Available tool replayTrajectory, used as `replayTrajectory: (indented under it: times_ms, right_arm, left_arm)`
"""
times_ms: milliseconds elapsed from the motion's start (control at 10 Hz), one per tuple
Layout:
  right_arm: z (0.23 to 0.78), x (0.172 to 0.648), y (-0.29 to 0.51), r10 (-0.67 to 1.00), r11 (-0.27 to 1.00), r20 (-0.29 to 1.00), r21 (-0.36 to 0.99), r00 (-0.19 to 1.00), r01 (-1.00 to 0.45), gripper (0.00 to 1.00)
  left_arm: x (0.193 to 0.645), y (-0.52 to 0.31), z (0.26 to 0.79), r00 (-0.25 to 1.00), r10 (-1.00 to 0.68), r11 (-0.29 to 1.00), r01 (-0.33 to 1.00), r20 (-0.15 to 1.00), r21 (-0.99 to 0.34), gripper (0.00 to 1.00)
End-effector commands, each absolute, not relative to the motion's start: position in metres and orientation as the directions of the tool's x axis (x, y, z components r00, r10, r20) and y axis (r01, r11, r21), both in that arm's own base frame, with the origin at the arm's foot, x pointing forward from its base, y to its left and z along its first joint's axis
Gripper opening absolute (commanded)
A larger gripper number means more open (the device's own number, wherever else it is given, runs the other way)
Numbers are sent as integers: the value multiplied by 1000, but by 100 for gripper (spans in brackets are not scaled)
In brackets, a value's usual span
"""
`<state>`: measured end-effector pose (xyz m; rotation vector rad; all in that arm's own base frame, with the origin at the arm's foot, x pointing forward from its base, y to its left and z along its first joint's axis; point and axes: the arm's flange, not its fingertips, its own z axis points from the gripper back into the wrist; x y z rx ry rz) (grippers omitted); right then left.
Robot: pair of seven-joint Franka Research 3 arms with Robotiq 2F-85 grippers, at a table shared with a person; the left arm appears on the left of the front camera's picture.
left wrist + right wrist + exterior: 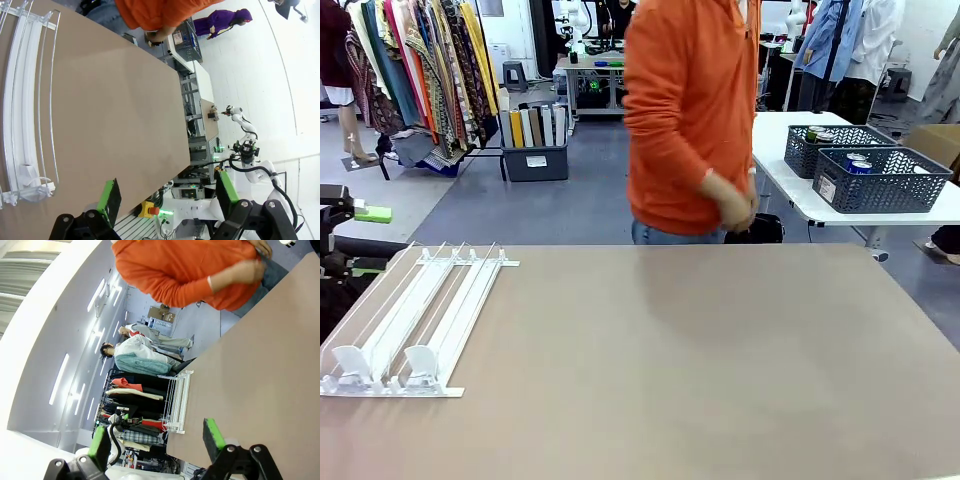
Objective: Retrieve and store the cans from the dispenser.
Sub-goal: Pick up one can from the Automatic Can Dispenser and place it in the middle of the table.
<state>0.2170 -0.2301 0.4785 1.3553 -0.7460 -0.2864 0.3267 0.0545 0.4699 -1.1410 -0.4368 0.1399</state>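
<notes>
At the left edge of the front view, the left gripper (360, 240) waits beside the far end of the dispenser (415, 325), its green pads spread wide apart with nothing between them; the left wrist view shows the same open jaws above the table (115, 115). The dispenser lies on the left part of the table, its white wire lanes running down to 2 white end stoppers at the near edge. No can sits in any lane that I can see, so the step in hand looks like waiting for cans to be loaded. To do it well, the left arm should probably hold clear of the rails until a can rolls to a stopper, then come in level with the lane and close around the can's middle.

In the middle, a person in an orange top (690, 110) stands at the far side, hands together at the waist.

On the right, the right gripper (157, 445) also stands open and empty above the table. Far behind, dark mesh baskets (880, 180) on a white side table hold cans (858, 165); their labels are too small to read.
</notes>
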Motion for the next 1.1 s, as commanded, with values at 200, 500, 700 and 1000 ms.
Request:
replayTrajectory:
  times_ms: [200,500,700,1000]
  right_arm:
    - [481,220,-230,-601,217,334,943,726,-254,100]
    - [481,220,-230,-601,217,334,943,726,-254,100]
    - [481,220,-230,-601,217,334,943,726,-254,100]
    - [481,220,-230,-601,217,334,943,726,-254,100]
  left_arm:
    - [327,55,471,903,330,402,130,276,-906,100]
    - [327,55,471,903,330,402,130,276,-906,100]
    - [327,55,471,903,330,402,130,276,-906,100]
    - [327,55,471,903,330,402,130,276,-906,100]
